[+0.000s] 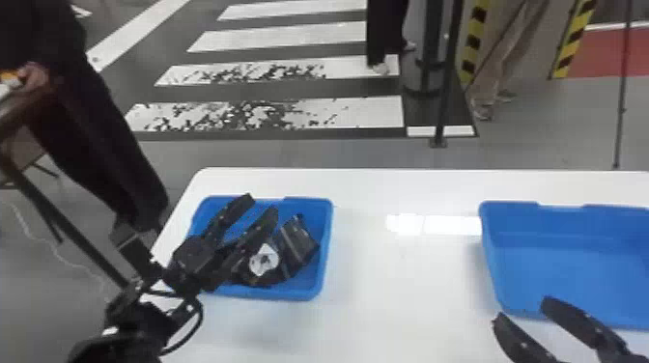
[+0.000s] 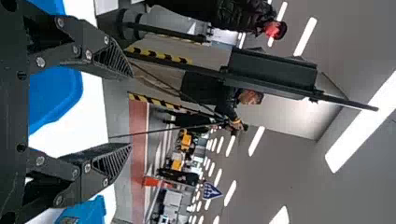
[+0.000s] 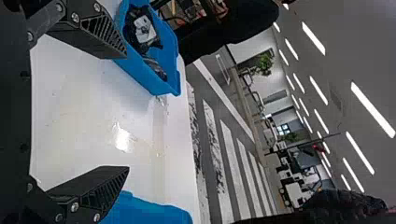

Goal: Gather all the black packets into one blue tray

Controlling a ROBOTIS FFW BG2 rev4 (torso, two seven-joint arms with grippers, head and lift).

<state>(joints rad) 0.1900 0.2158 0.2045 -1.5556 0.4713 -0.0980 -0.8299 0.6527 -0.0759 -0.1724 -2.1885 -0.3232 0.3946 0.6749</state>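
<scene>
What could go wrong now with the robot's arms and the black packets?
The left gripper is well above the black packets in the left tray, but its open jaws might snag one if it comes down. If it bumps that tray's rim, the tray could slide. The right gripper is by the near side of the right tray, so it might knock that one if it moves forward.

The left tool (image 1: 261, 202) hides part of one blue tray (image 1: 326, 256); the head view's right edge crops the other tray (image 1: 570, 270).
</scene>
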